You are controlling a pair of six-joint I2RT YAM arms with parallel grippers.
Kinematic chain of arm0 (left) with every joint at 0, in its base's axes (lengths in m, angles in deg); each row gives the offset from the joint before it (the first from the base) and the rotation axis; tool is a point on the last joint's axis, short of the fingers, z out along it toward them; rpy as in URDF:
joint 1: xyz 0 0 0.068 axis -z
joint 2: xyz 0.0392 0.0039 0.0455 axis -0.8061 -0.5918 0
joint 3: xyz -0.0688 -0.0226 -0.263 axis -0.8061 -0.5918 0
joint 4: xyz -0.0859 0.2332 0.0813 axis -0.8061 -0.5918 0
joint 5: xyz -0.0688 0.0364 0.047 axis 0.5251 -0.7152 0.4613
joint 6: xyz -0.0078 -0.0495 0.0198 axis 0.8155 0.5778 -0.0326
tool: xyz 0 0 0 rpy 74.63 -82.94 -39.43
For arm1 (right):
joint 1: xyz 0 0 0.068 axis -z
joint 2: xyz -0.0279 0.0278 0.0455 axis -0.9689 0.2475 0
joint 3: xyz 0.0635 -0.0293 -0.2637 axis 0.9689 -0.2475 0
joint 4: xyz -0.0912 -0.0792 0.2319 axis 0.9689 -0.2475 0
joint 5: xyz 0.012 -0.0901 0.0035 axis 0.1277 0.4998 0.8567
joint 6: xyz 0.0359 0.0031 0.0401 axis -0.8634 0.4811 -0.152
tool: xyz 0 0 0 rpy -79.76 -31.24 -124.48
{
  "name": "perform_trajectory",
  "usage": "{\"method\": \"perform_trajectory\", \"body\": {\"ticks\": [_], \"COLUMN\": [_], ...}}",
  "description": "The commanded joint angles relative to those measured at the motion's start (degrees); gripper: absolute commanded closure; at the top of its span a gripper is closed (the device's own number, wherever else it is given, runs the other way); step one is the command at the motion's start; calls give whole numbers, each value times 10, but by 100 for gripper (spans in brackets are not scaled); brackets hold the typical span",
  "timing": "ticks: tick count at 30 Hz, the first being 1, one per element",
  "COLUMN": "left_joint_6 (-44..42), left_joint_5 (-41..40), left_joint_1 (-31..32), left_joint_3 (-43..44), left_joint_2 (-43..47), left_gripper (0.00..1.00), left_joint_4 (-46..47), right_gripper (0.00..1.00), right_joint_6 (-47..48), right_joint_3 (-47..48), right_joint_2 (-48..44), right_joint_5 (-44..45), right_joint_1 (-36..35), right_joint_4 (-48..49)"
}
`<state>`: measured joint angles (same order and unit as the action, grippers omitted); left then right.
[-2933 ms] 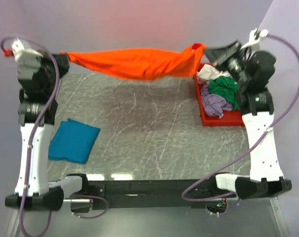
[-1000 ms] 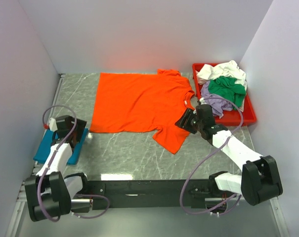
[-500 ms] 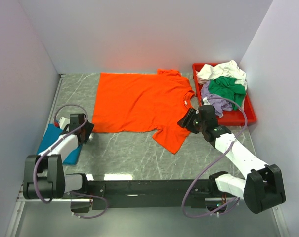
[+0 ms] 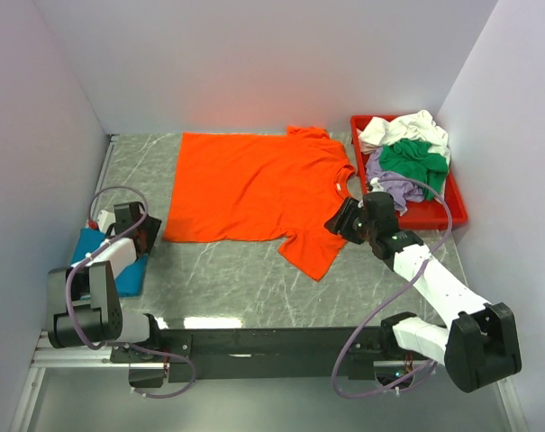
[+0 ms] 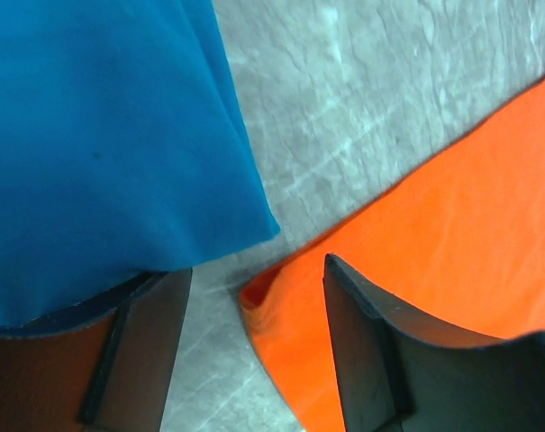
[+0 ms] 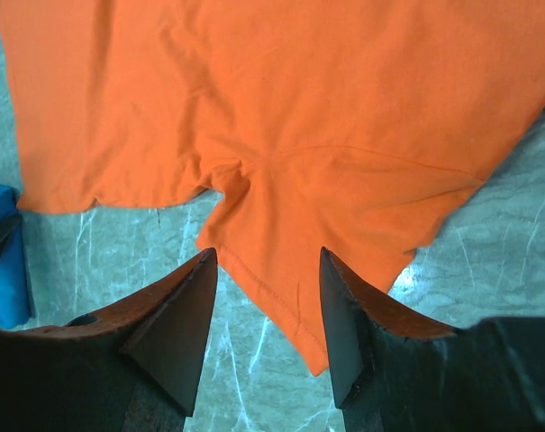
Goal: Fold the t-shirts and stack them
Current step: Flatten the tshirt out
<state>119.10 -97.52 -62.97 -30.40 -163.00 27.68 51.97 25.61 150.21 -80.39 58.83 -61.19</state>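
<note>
A bright orange t-shirt (image 4: 254,184) lies spread flat on the marble table, collar toward the right. A folded teal-blue t-shirt (image 4: 126,273) rests at the left edge, partly under my left arm. My left gripper (image 4: 152,236) is open. In the left wrist view it (image 5: 254,306) straddles the orange shirt's near left hem corner (image 5: 434,252), with the teal shirt (image 5: 92,135) just beside it. My right gripper (image 4: 337,221) is open. In the right wrist view it (image 6: 263,301) hangs over the near sleeve (image 6: 281,243) with nothing gripped.
A red tray (image 4: 452,214) at the back right holds crumpled white (image 4: 400,129), green (image 4: 414,160) and lavender (image 4: 391,185) shirts. Grey walls close in on the left, back and right. Bare marble (image 4: 236,279) lies between the orange shirt and the arms' base rail.
My left gripper has shifted from over the teal shirt to the orange shirt's near left corner, and its jaws have opened. The right gripper has come down low.
</note>
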Motion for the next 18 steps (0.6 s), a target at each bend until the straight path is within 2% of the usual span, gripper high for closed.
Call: {"method": "perform_trajectory", "body": {"ticks": [1,8,14,17,18], "left_joint_6": [-13,23,36,41,42], "left_joint_5": [17,-20,-39,-42,-41], "left_joint_1": [14,66,85,86,87], "left_joint_3": [-5,-29,-8,-3,-1], "left_joint_2": [9,30,-8,-26,-33], "left_gripper": [35,38,46,53,58], "left_joint_4": [18,-3,-15,-12,-12], "right_gripper": [44,44,44,44,44], "right_joint_6": [6,4,7,9,10], "right_joint_3": [-5,-2,-2,-3,-3], "right_joint_2": [-9,-7,1,3,4], "right_joint_5": [4,9,12,11,10], "right_joint_1": [6,7,17,28,30], "right_joint_4": [5,4,3,3,3]}}
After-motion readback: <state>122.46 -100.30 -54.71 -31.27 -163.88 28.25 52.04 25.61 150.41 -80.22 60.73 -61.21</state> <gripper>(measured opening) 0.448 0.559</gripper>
